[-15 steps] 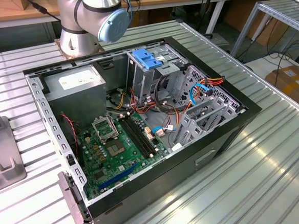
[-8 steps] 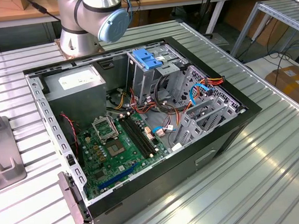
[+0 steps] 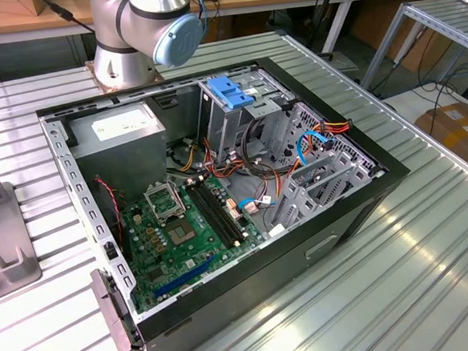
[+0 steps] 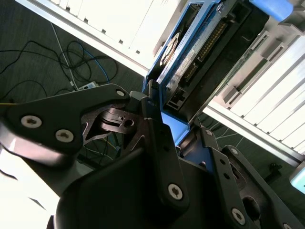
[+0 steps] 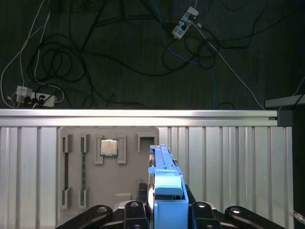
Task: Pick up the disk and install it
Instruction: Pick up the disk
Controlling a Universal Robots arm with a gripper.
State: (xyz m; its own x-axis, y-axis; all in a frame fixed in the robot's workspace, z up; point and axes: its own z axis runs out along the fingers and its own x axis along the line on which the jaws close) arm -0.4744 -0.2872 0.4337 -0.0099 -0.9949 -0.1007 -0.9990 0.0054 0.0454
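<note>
The disk (image 5: 164, 186) has a grey metal body in bright blue carrier rails and stands on edge between my gripper's black fingers (image 5: 135, 208). My gripper (image 5: 167, 209) is shut on the disk, holding it above a grey tray (image 5: 128, 183) on the ribbed table. In the second wrist view the disk (image 4: 200, 52) shows its connector side, with the gripper (image 4: 167, 119) clamped on its blue end. In the exterior view the open computer case (image 3: 218, 184) lies on the table, with the arm's base (image 3: 128, 38) behind it.
A processor chip (image 5: 109, 147) sits in a recess of the grey tray (image 3: 1, 240). Inside the case are a motherboard (image 3: 181, 227), a power supply (image 3: 123, 135), a tall cage with a blue bracket (image 3: 232, 91) and angled metal drive bays (image 3: 322, 177). Cables (image 5: 95, 52) cover the floor beyond the table edge.
</note>
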